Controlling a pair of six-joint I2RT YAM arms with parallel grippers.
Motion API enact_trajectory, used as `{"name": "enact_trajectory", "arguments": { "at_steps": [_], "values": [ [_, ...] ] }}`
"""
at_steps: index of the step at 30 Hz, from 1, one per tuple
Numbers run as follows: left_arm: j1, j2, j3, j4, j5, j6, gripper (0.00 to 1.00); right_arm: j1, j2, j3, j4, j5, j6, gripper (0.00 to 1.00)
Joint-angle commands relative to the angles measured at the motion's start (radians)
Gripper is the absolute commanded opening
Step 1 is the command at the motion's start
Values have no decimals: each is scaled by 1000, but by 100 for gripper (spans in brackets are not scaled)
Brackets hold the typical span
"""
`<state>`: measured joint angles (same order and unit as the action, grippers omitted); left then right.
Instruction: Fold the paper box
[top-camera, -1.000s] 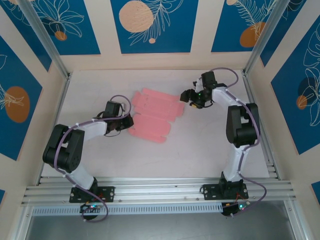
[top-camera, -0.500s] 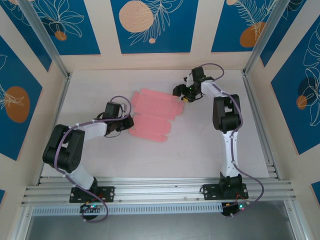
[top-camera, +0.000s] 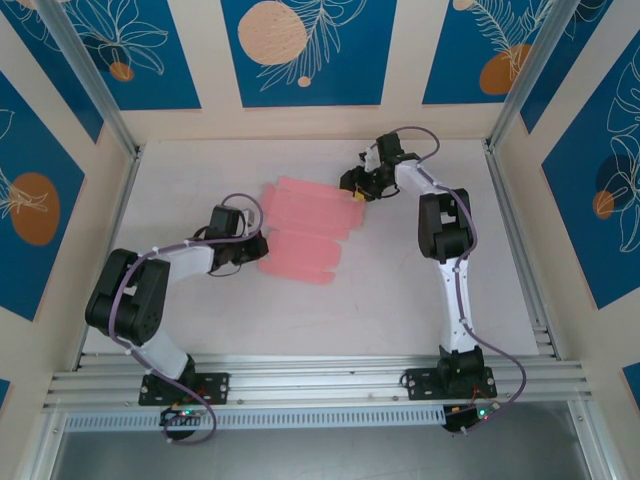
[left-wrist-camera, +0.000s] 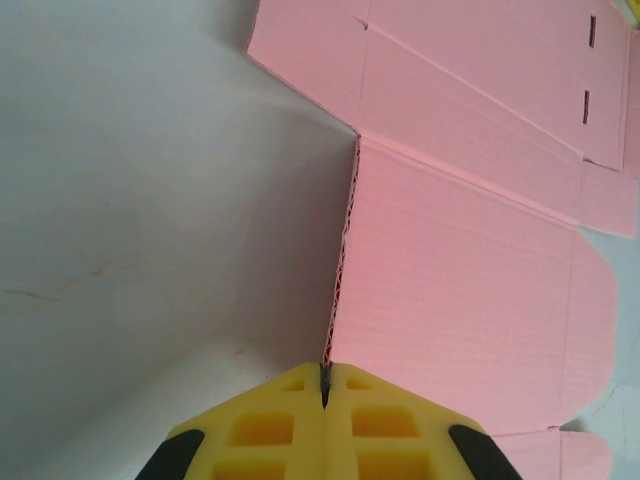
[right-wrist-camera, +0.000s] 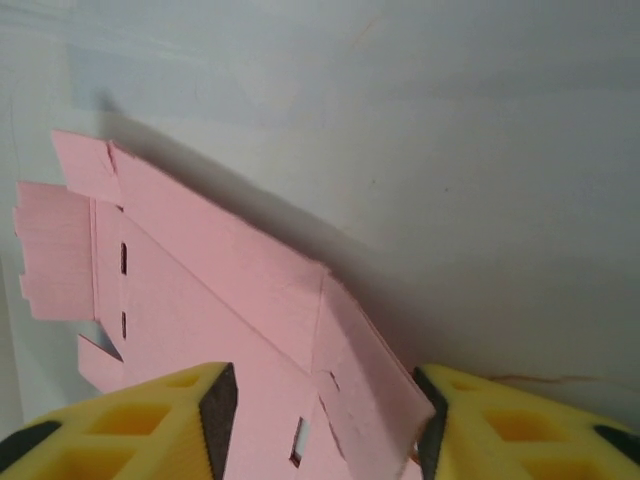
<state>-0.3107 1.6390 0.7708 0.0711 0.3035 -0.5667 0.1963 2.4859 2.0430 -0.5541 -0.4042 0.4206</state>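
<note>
Roughly centred on the white table (top-camera: 400, 290) lies the paper box (top-camera: 305, 230), a flat pink die-cut card sheet. The left gripper (left-wrist-camera: 325, 400) is shut at its near-left edge. The right gripper (right-wrist-camera: 325, 425), pads apart, straddles its raised far-right corner.

Left arm (top-camera: 185, 258) and right arm (top-camera: 457, 300) have white links, black joints, purple cables, yellow fingers (left-wrist-camera: 262, 432)

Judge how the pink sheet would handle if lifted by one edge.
Probably light and fairly stiff: the sheet shows a corrugated edge. Likely to hinge at its creases; one flap tilts up. May slide on the smooth table.
</note>
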Motion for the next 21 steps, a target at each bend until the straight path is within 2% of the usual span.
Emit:
{"name": "enact_trajectory", "arguments": {
  "at_steps": [1,6,8,9,12,15,18,21],
  "values": [
    [-7,10,-18,42,40,-9,0,16,37,24,-21,-45,10,44],
    [-7,3,-25,48,34,-21,0,21,27,59,-41,-48,-1,19],
    [-7,-10,-24,49,30,-24,6,29,3,61,-49,-33,-19,9],
    [-6,-18,-22,47,28,-23,13,36,-13,60,-53,-18,-32,6],
    [0,-42,-1,20,17,-23,45,52,-62,60,-60,25,-67,0],
    [12,-80,21,-14,3,-12,77,62,-105,67,-63,44,-100,0],
    [29,-143,45,-64,-26,12,99,71,-141,81,-71,59,-149,0],
    [50,-218,85,-128,-66,54,100,84,-174,79,-72,64,-206,0]
  ]
}}
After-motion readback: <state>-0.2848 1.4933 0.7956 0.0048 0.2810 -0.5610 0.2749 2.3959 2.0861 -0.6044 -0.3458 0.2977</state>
